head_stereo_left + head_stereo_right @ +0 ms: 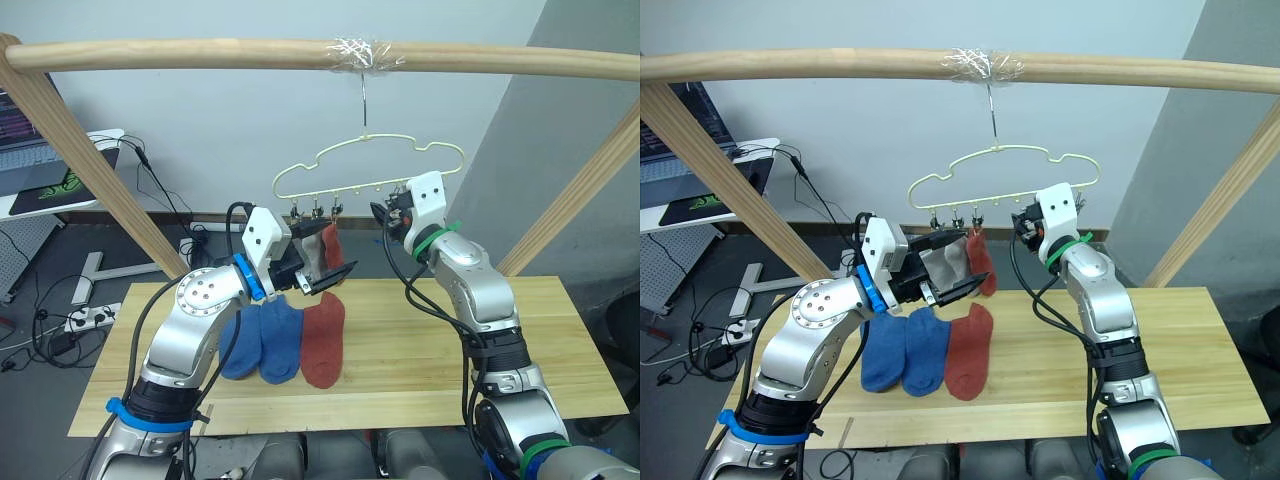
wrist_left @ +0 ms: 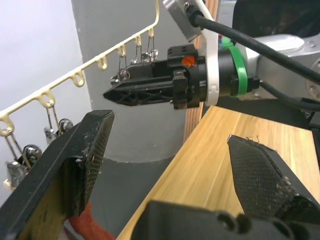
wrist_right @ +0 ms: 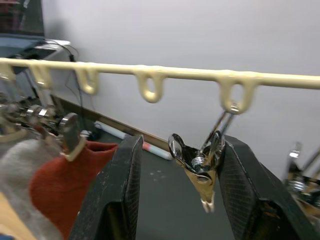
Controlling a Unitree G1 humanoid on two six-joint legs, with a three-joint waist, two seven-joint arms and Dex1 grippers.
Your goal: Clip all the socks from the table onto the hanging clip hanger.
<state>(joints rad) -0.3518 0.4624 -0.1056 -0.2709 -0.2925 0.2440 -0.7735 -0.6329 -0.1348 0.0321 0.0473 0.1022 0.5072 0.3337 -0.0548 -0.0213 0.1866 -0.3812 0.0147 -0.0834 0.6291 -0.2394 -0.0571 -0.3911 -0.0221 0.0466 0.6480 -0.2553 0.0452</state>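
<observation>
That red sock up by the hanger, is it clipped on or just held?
Clipped on: the red sock hangs by its cuff from a metal clip on the clip hanger, with neither gripper touching it.

1. No word, brand name, number or sign can be read anywhere in these views.
2. A laptop screen (image 1: 22,125) at about nine o'clock shows rows of coloured lines, possibly text, but too small to make out.
3. A dark mat (image 1: 45,188) beside the laptop, also at about nine o'clock, carries a green emblem; no lettering can be read on it.
4. In the left wrist view, a small round orange mark (image 2: 187,61) sits on the black body of the right gripper (image 2: 111,93); nothing can be read on it.
</observation>
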